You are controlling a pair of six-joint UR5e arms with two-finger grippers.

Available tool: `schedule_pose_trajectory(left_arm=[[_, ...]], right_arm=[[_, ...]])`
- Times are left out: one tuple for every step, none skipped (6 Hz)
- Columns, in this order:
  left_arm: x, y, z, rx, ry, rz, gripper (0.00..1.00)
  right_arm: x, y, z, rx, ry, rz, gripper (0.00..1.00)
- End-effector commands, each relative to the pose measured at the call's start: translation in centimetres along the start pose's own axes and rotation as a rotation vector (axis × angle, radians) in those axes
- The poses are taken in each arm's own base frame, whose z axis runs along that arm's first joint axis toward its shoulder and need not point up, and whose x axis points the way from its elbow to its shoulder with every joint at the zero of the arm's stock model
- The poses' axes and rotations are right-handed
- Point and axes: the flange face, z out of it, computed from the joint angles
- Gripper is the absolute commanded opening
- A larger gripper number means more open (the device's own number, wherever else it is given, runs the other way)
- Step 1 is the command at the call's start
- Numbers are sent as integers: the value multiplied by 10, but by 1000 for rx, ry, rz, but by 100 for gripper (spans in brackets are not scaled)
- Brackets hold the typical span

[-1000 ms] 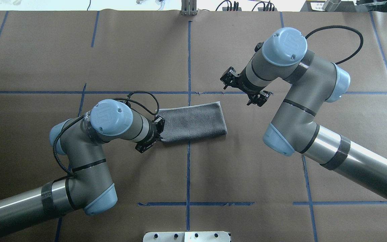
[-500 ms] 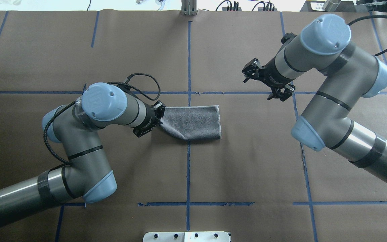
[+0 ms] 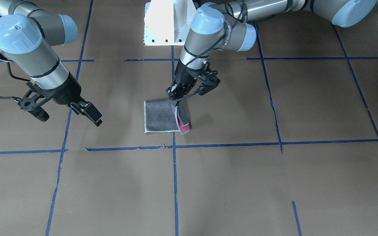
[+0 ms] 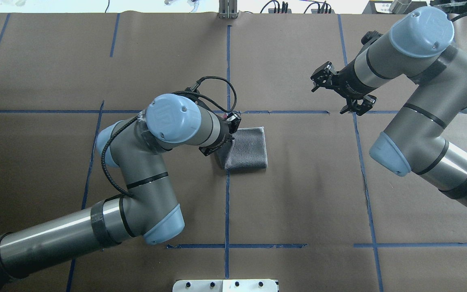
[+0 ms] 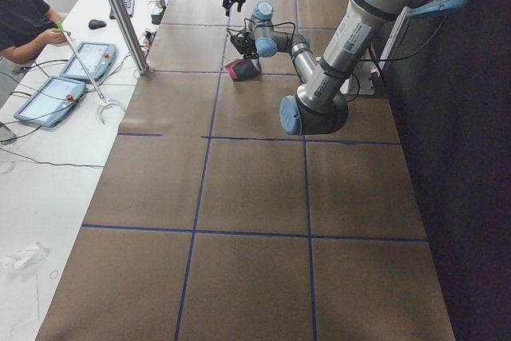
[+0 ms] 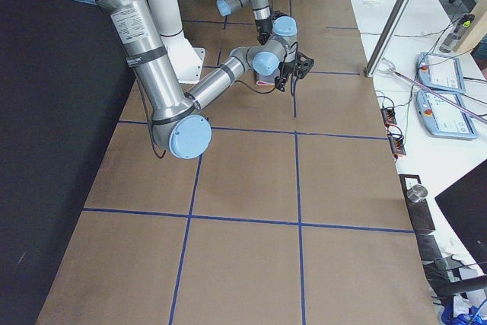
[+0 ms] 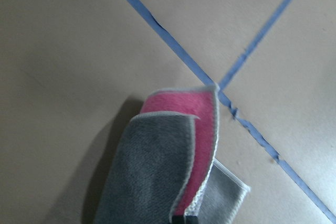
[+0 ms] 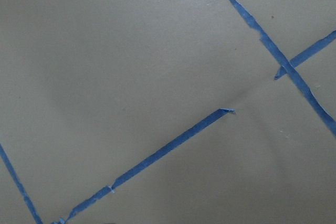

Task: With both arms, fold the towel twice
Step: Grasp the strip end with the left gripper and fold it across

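The towel (image 4: pixel 249 150) lies at the table's middle, folded into a strip with its grey face up. My left gripper (image 4: pixel 222 137) is shut on the towel's left end and holds it raised above the rest. In the front-facing view the lifted end hangs from this gripper (image 3: pixel 176 95) and the pink face (image 3: pixel 184 128) shows underneath. In the left wrist view the towel (image 7: pixel 168 161) curls down, pink inside and grey outside. My right gripper (image 4: pixel 333 96) is open and empty, off the towel to the far right; it also shows in the front-facing view (image 3: pixel 69 117).
The white pedestal base (image 3: pixel 162 23) stands at the robot's side of the table. Blue tape lines (image 4: pixel 227 73) cross the brown paper cover. Along the far edge are a metal post (image 5: pixel 120 13) and tablets.
My left gripper has moved right with the towel's left end, drawing it over the rest, so the strip looks shorter. My right arm has swung away to the right and further back.
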Motion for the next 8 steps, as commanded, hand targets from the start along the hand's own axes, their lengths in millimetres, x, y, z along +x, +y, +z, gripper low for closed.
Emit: schedule_pose_trajectory(left_arm=[[36,53,26,29,16,23,4],[48,82,42,17,16,40,8],[32,108,52,15,55,142,70],[16,101,58,32,49,253,100],[23,100,34,19,92,253,100],[26,87,-1,8,151,245,100],[8,60,-28,13,181,240,100],[-9,29,-51,28,190,322,100]], right_arm=[[13,-4,5,2,17,9,100],[13,-3,5,1,18,8,100],[11,-2,4,-2,14,7,100],[11,-1,2,-3,11,6,100],[8,2,-2,-3,1,0,100],[9,-10,-12,4,-8,14,100],[13,-29,-30,-30,-22,-9,100],[36,-51,-34,-60,-5,-68,100]])
